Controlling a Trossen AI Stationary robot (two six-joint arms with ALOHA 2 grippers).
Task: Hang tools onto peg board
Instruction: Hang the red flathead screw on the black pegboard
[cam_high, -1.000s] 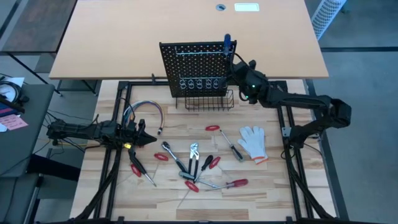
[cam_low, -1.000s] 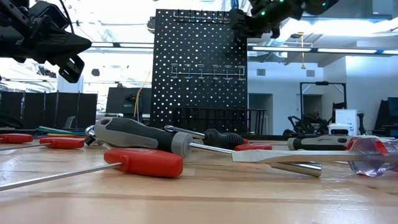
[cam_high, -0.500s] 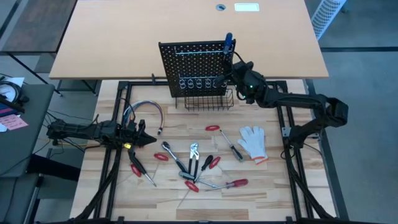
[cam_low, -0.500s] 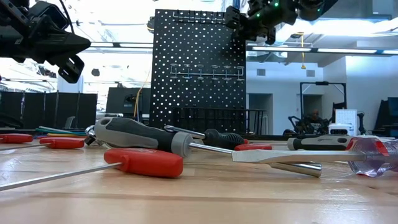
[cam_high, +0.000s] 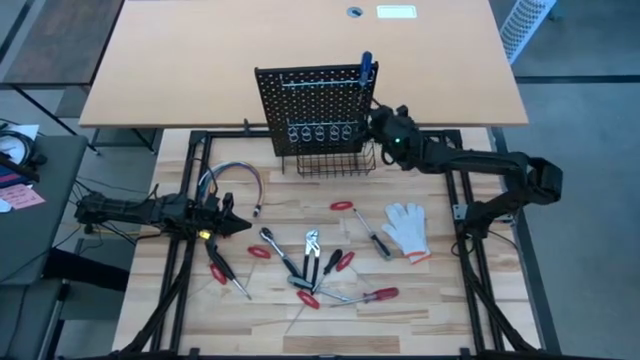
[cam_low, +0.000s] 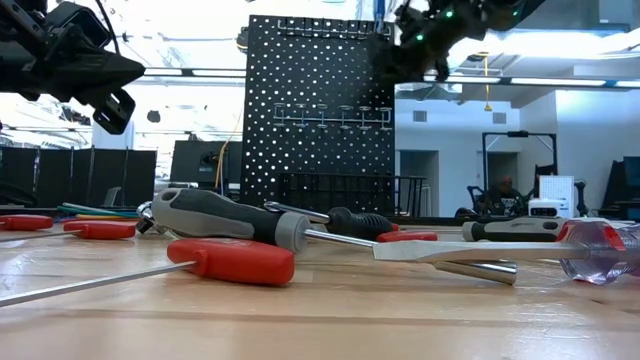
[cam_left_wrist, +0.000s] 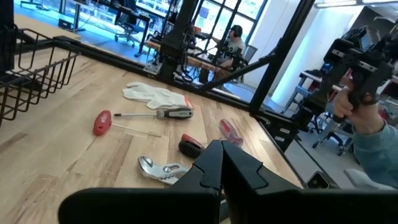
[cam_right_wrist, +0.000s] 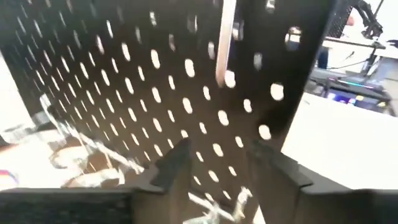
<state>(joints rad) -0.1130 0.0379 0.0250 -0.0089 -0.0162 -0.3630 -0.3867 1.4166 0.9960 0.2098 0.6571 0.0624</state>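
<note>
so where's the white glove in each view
High view: the white glove lies right of the tool pile, below the right arm.
Low view: not visible.
Left wrist view: the glove lies far across the table, beyond a red-handled screwdriver.
Right wrist view: not in it; only the peg board shows.
Shared landmark: the black wire basket.

My two dark fingers (cam_right_wrist: 177, 163) stand parted at the frame's bottom, empty. Close ahead, a black perforated metal peg board (cam_right_wrist: 143, 81) fills most of the frame. A thin silvery shaft (cam_right_wrist: 225, 43) hangs against it at upper centre.
</note>
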